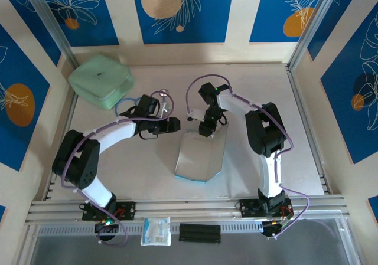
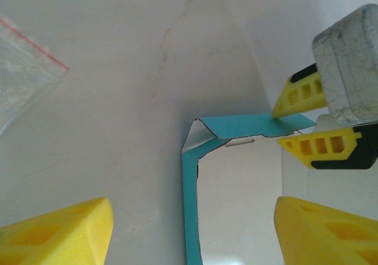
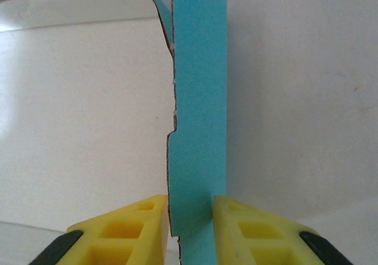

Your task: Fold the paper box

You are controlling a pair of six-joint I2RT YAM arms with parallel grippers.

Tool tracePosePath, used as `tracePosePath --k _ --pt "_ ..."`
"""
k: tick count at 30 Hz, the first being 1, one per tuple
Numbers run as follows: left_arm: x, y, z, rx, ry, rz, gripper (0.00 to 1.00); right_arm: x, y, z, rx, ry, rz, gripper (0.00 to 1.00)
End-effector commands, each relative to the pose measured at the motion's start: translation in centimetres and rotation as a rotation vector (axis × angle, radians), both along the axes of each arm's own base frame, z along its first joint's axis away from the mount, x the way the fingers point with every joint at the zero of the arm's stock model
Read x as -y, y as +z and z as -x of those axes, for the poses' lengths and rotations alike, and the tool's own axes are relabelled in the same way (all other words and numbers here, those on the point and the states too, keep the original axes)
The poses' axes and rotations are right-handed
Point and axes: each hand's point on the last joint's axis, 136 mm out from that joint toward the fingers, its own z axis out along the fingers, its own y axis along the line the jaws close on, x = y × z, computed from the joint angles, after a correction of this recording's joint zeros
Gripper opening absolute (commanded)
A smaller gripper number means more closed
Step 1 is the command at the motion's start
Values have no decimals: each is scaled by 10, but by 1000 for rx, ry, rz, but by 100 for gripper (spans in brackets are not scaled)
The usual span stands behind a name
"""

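- Top external view: I see the paper box (image 1: 198, 156) lying mostly flat near the middle of the table (image 1: 147, 170), white face up, with a thin teal edge showing along its 6 o'clock side.
- At the box's 12 o'clock end, the right gripper (image 1: 208, 126) comes down onto it.
- On my right wrist camera, the right gripper (image 3: 190, 209) stands narrow, its yellow fingers (image 3: 144, 218) part open around an upright teal flap of the paper box (image 3: 198, 100).
- The left gripper (image 1: 171, 124) sits just off the box's 10 o'clock corner.
- From the left wrist, the left gripper (image 2: 192, 203) stands wide with nothing pinched. The paper box (image 2: 236, 188) lies below it, and the right gripper (image 2: 277, 126) is at 2 o'clock on the teal flap.
- A mint-green case (image 1: 100, 79) rests at the table's 10 o'clock corner, well apart from the box.
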Motion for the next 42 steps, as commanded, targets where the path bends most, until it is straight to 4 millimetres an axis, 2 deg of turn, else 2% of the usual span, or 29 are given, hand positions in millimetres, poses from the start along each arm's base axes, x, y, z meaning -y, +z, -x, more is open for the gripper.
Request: tracePosePath --k 1,5,9,13,18,21,23,25,27,29,33,36,39,42 --pt "12 28 -2 119 -74 62 72 -11 41 4 -19 -22 -133 30" --pt "0 18 8 107 -67 -15 72 -14 70 -2 -26 -69 -237 33" --pt "-2 2 38 56 -104 -152 72 -15 63 -5 -8 -76 -203 33" --pt "-9 -18 70 -10 -100 -323 68 -10 57 -22 55 -146 -153 32" --pt "-13 -37 85 -20 -86 -503 60 -2 67 -46 164 -245 -124 32" --pt "-1 -46 94 -50 -143 -515 58 2 74 -52 207 -264 -129 32" --pt "15 -52 107 -87 -192 -463 57 4 77 -55 228 -273 -123 32" --pt "21 -58 116 -111 -214 -456 54 5 80 -56 240 -277 -122 32" --pt "15 -64 118 -96 -221 -533 49 5 84 -56 252 -278 -123 32" --pt "10 -69 116 -84 -224 -574 38 5 90 -59 273 -287 -131 32" --pt "23 -68 116 -61 -264 -515 18 5 106 -64 310 -323 -157 32" --pt "28 -61 109 9 -300 -502 0 5 121 -64 301 -362 -176 32" --pt "25 -48 94 134 -341 -547 0 10 137 -63 250 -446 -204 33" --pt "17 -26 70 314 -377 -649 0 15 162 -58 150 -552 -304 33"
